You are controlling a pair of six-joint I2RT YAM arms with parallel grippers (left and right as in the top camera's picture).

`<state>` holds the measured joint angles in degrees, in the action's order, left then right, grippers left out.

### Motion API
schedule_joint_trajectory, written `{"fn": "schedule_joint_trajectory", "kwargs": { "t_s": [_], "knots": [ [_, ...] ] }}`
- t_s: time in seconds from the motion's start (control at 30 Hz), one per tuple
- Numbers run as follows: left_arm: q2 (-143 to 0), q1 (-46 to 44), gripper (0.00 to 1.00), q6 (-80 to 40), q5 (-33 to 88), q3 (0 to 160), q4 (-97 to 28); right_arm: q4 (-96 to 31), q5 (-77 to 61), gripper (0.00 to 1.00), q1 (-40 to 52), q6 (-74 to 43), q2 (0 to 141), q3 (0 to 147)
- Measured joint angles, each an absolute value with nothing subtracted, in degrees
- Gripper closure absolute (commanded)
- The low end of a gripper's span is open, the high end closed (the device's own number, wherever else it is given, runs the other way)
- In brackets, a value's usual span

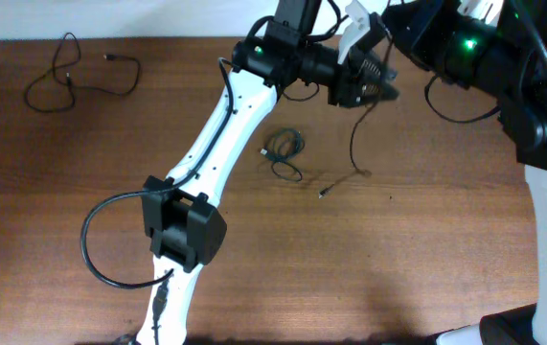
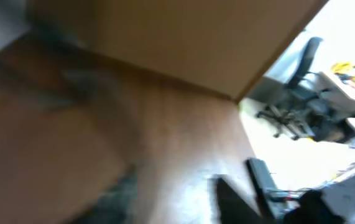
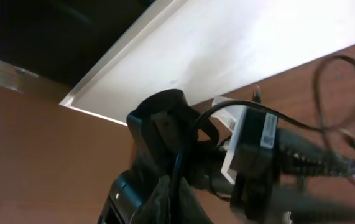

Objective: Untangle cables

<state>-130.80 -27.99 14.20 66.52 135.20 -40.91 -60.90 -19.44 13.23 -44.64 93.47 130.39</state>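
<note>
Three black cables are seen from overhead on the brown wooden table (image 1: 426,268). One long cable (image 1: 72,82) lies in loose loops at the far left corner, well apart from the arms. One small coiled cable (image 1: 285,153) lies near the middle of the table, just beside the white link of the left arm. The third, a thin cable (image 1: 353,139), comes down from the place where the two grippers meet, and its free end lies on the wood, near the small coil but not touching it.

The left gripper (image 1: 374,88) reaches across the far side of the table to the right. The right gripper (image 1: 390,16) comes from the other side and is very close to it, just above it in the picture. Both are raised over the table.

In the right wrist view the left gripper (image 3: 336,165) is blurred. The thin cable (image 3: 342,93) makes a loop that runs toward its tips. The jaws of the left gripper are apart, not clamped on this cable; I cannot tell if they are moving. The jaws of the right gripper are shut.

The left wrist view is strongly blurred. It shows wood surface and an office chair (image 2: 298,81) in the background.
</note>
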Motion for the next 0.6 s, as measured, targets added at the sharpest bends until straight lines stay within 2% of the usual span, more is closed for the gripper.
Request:
{"fn": "schedule_joint_trajectory", "kwargs": {
  "t_s": [0.03,0.07,0.2,0.23,0.27,0.33,0.6],
  "knots": [
    [-130.8,-27.99,0.98,14.22,65.21,135.2,-41.08,-60.99,-19.44,0.96,13.23,-44.58,93.49,130.39],
    [-130.8,-27.99,1.0,13.85,62.81,135.2,-41.12,-61.14,-19.44,0.96,13.23,-44.6,93.47,130.39],
    [-130.8,-28.01,0.98,12.8,49.52,135.22,-44.97,-61.3,-19.38,0.96,13.23,-44.62,93.49,130.39],
    [-130.8,-28.01,0.7,12.75,48.1,135.22,-45.54,-61.28,-19.4,0.96,13.23,-44.66,93.49,130.39],
    [-130.8,-27.94,0.5,12.67,47.31,135.22,-46.04,-61.3,-19.4,0.96,13.23,-44.64,93.49,130.39],
    [-130.8,-27.94,0.33,12.45,47.55,135.22,-46.04,-61.3,-19.4,0.96,13.23,-44.64,93.47,130.39],
    [-130.8,-23.66,0.25,12.82,57.3,135.22,-44.34,-61.36,-10.26,0.96,13.23,-44.6,93.49,130.39]
  ]
}}
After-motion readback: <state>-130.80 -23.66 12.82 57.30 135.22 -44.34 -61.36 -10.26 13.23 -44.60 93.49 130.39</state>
